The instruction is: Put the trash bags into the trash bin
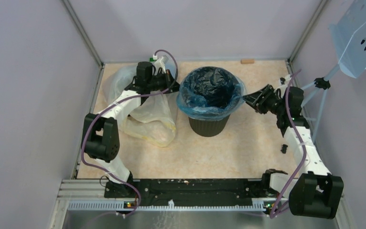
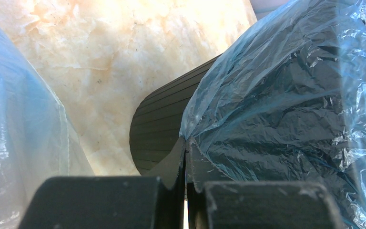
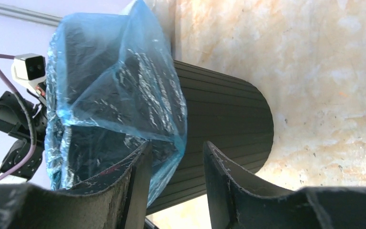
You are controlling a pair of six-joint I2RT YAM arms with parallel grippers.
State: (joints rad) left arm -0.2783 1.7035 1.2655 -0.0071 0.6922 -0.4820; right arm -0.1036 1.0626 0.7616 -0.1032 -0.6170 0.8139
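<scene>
Blue trash bag [image 3: 109, 81] over black ribbed bin [image 3: 224, 119]: our clenched left gripper [image 2: 186, 157] is apparently pinching one hem, and our right gripper [image 3: 177, 145], jaws parted, is straddling the opposite hem.

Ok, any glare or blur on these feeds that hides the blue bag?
Top external: even light and sharp, with the blue bag clear over the bin rim. Left wrist: the table is washed out bright, and the plastic film at the left edge is soft. Right wrist: glints on the bag, bin ribs crisp.
</scene>
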